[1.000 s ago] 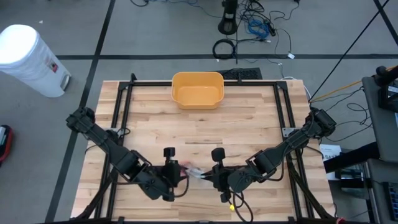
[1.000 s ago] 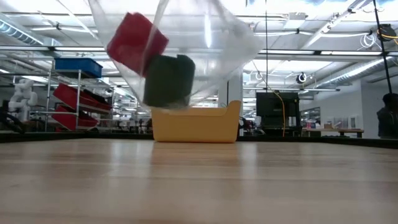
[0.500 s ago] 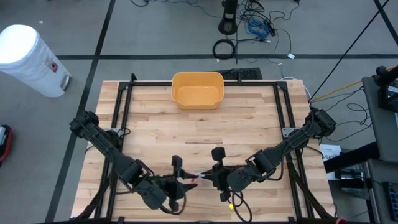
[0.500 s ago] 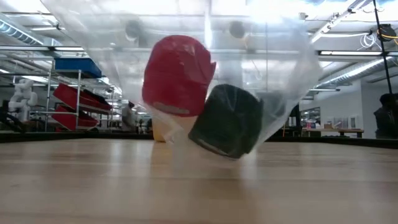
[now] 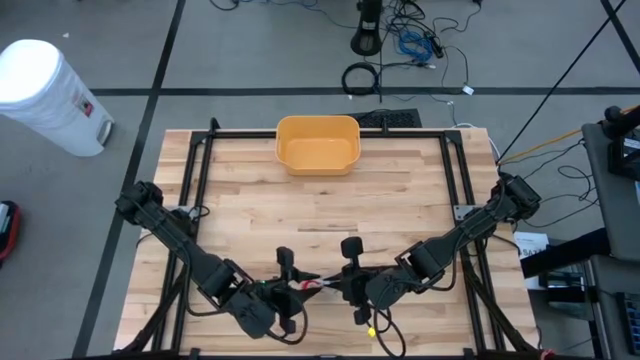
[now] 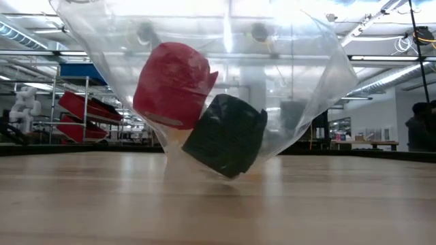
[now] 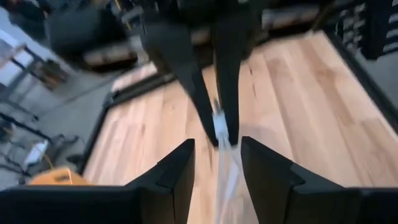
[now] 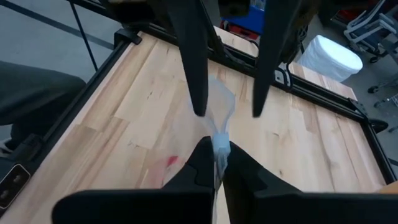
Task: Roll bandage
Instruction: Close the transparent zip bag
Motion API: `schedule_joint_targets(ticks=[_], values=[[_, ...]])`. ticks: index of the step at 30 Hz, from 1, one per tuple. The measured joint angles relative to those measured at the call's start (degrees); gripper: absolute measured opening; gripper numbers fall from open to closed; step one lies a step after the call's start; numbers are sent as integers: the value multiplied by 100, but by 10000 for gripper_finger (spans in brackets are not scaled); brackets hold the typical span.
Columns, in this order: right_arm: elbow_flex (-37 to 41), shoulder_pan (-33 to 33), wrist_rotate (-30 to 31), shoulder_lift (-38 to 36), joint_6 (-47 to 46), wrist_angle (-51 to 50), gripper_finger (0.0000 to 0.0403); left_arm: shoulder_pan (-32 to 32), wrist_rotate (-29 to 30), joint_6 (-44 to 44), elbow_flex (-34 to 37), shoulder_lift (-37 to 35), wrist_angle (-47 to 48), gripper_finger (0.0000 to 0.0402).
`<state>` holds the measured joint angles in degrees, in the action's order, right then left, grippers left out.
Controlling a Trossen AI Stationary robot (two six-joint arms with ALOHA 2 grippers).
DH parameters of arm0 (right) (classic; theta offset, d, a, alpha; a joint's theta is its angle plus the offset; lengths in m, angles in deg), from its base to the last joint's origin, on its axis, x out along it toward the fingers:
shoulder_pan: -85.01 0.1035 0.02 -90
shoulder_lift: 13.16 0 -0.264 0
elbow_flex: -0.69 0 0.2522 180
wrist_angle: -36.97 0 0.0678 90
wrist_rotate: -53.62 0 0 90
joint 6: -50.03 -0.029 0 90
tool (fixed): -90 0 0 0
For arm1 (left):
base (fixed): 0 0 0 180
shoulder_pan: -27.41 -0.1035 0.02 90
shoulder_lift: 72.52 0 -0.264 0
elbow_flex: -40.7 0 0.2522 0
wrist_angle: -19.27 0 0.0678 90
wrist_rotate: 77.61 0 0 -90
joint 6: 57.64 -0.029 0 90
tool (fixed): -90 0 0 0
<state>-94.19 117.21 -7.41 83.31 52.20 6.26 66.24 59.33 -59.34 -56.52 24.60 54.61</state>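
A clear plastic bag (image 6: pixel 204 88) holds a red bandage roll (image 6: pixel 174 85) and a dark green roll (image 6: pixel 225 135). The right end effector (image 8: pixel 216 152) is clenched on the bag's edge at the desk's (image 5: pixel 400 200) six o'clock; the left end effector (image 7: pixel 214 163) is released around it.

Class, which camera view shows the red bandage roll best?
The low view: the red bandage roll is plain there, inside the clear bag beside a dark roll. The high view shows a red speck; the right wrist view a faint red blur; the left wrist view nothing.

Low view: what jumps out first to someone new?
A clear plastic bag fills the low view, holding a red bandage roll and a dark green bandage roll just above the wooden table. From above, both grippers meet at the near edge; a yellow bin sits far back.
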Motion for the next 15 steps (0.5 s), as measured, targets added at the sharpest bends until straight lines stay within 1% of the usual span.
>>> schedule_joint_targets(ticks=[3, 7, 9, 12, 15], values=[[0, 0, 0, 0, 0, -14, 4, -48, -101, 476, 0, 0, 436, 138], [0, 0, -2, 0, 0, -11, 5, -96, -587, 868, 0, 0, 645, 139], [0, 0, -4, 0, 2, -11, 5, -94, -533, 878, 0, 0, 639, 143], [0, 0, -32, 0, 0, -11, 5, -94, -223, 876, 0, 0, 642, 148], [0, 0, -40, 0, 0, -13, 5, -102, -228, 804, 0, 0, 655, 148]])
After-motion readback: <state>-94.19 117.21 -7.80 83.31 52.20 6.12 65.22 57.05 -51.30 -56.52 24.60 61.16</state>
